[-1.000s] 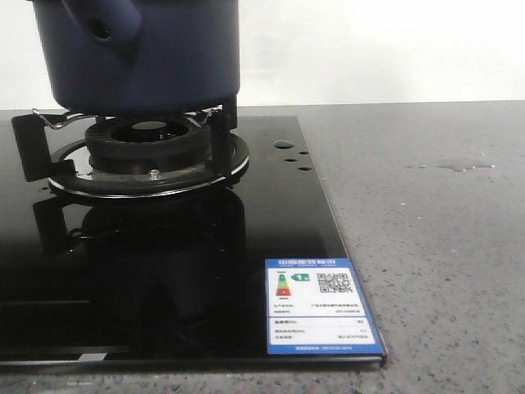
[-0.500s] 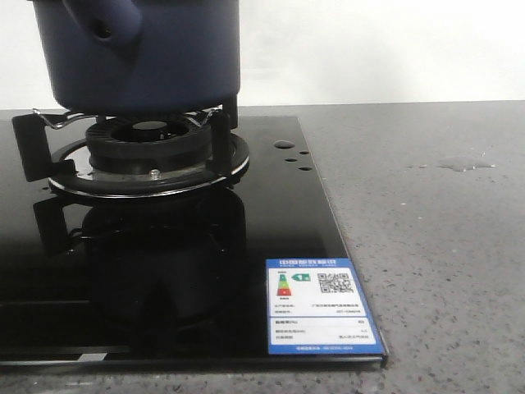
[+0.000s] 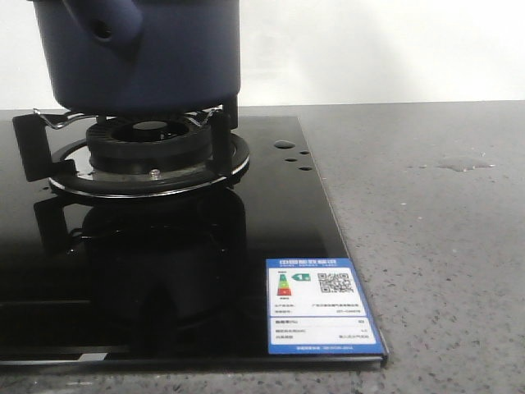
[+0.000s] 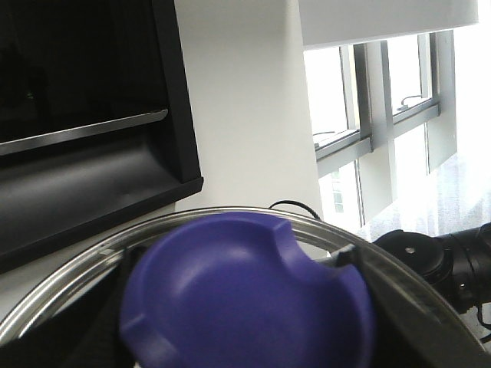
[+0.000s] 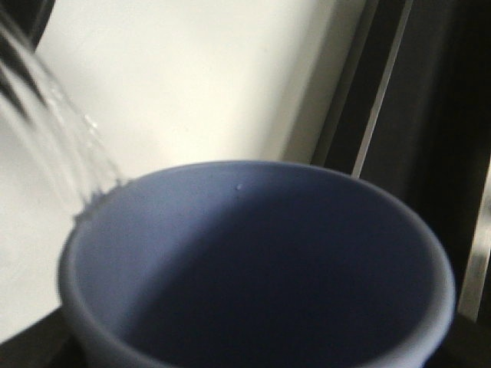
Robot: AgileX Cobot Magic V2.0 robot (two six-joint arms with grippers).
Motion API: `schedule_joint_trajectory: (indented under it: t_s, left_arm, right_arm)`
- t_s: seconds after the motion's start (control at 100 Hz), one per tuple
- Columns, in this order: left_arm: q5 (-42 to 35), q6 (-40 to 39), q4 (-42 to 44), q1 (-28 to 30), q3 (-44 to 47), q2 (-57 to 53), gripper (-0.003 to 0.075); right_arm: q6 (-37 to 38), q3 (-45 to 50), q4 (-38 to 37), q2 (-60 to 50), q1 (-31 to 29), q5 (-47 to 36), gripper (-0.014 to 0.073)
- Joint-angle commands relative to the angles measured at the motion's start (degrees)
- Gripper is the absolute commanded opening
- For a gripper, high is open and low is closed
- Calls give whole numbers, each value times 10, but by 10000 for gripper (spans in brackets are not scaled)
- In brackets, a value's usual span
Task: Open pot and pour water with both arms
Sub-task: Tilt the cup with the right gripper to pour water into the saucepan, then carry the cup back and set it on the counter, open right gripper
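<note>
The dark navy pot stands on the burner grate at the far left, its stubby handle facing me and its top cut off by the frame. In the left wrist view a glass lid with a metal rim and a blue knob fills the lower part; my left gripper is shut on the knob, dark fingers at its sides. The right wrist view is filled by a tilted light blue cup that hides my right gripper's fingers. A clear water stream runs at its rim.
A black glass cooktop carries a blue energy label at its near right corner. Grey counter lies to the right, with a small puddle. A black arm part with cables shows beyond the lid.
</note>
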Motion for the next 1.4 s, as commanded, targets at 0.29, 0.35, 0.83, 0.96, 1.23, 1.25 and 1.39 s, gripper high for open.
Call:
schedule_joint_trajectory:
  t_s: [0.29, 0.35, 0.83, 0.96, 1.23, 1.25, 1.39]
  left_arm:
    - [-36, -5, -29, -2, -21, -6, 211]
    - [-36, -5, -19, -2, -21, -6, 211]
    - [-38, -5, -2, -19, -7, 22, 211]
    - [-38, -5, -12, -24, 12, 41, 211]
    - [-37, 11, -26, -27, 33, 79, 211]
    - [-37, 11, -26, -27, 33, 82, 211]
    - [-34, 11, -26, -27, 33, 100, 211]
  right_arm:
    - [13, -25, -9, -25, -3, -7, 214]
    - [56, -25, 39, -25, -3, -8, 214]
    - [321, -12, 438, -107, -21, 300, 214]
    - [322, 70, 556, -177, -107, 227, 214]
    - [418, 381, 584, -307, -291, -120, 214]
    - [419, 402, 585, -311, -302, -139, 214]
    - [419, 515, 623, -317, -344, -239, 214]
